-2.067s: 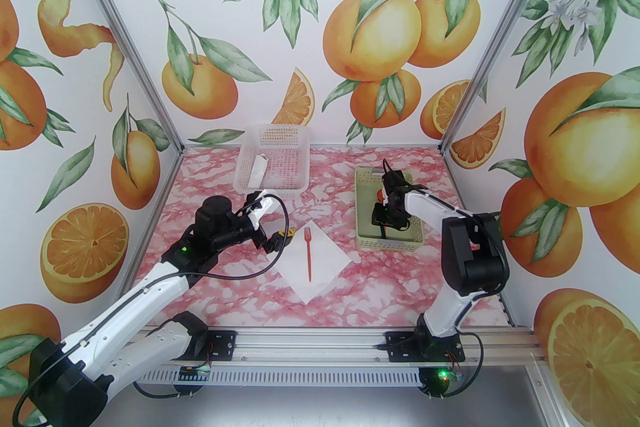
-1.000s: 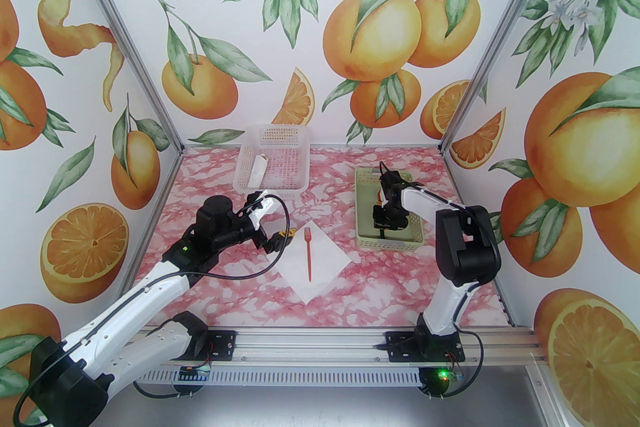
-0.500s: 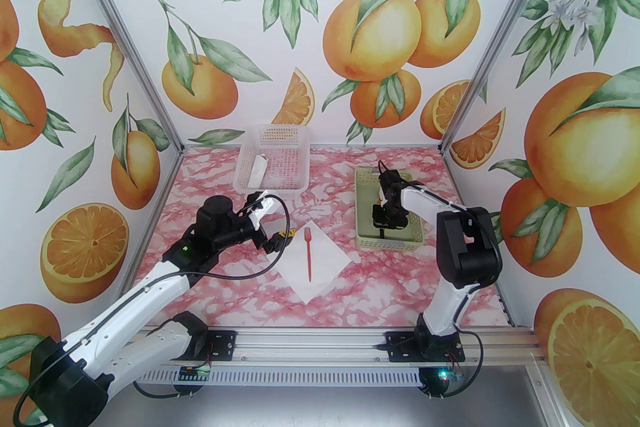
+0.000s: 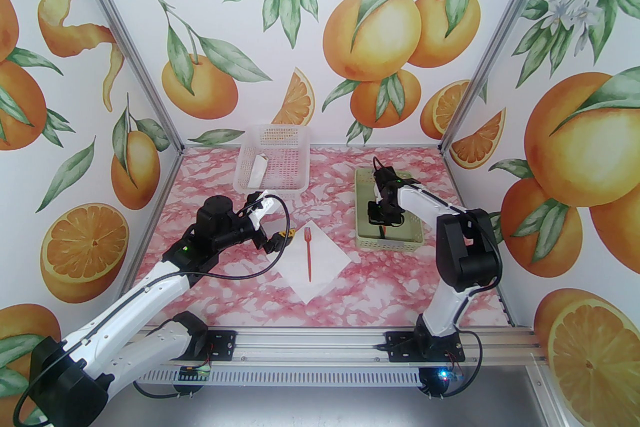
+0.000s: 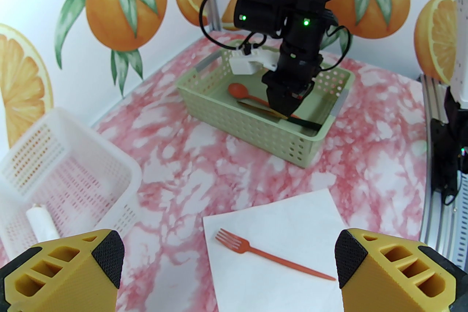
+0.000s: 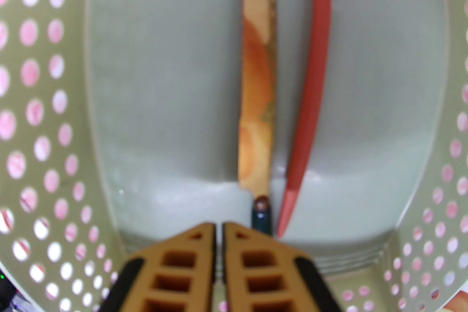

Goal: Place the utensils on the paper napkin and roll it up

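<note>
The paper napkin (image 4: 330,260) lies flat as a diamond on the pink marbled table (image 4: 210,174), seen from above. The orange fork (image 4: 308,255) runs along its middle and the left gripper (image 4: 281,240) hovers near its left corner, while the right gripper (image 4: 382,227) reaches into the green basket (image 4: 390,242). From the left wrist, yellow fingers (image 5: 69,266) spread wide above napkin and fork; the spoon (image 5: 239,90) and knife (image 5: 307,124) lie side by side in the basket. From the right wrist, the fingers stand almost pressed together, pinching nothing, just beside the knife's dark handle.

text: none readable | labels: none | brands: none | numbers: none | signs: none
</note>
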You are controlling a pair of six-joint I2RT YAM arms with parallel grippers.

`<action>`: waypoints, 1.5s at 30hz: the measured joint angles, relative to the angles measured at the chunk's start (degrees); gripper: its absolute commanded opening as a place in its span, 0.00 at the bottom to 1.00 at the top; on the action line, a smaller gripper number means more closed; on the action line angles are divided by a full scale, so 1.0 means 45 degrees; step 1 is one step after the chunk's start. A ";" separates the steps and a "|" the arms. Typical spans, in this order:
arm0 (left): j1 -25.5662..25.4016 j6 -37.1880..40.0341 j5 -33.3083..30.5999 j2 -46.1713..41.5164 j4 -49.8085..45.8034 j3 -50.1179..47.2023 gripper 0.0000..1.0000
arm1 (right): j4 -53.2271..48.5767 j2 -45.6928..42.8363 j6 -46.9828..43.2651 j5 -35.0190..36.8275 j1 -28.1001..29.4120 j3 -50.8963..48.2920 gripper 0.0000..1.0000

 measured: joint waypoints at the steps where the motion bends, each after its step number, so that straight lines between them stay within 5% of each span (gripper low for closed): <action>1: 0.0005 -0.0010 0.0000 0.0000 0.0000 0.0000 1.00 | -0.0005 0.0000 0.0015 0.0053 0.0015 0.0000 0.24; 27: 0.0000 -0.0005 0.0005 0.0068 0.0000 0.0000 1.00 | -0.0646 0.0257 -0.0219 0.0821 0.0015 -0.0345 0.30; 45: 0.0000 -0.0005 0.0000 0.0068 -0.0010 0.0000 1.00 | -0.0855 0.0937 -0.0500 0.0379 -0.0010 -0.0136 0.23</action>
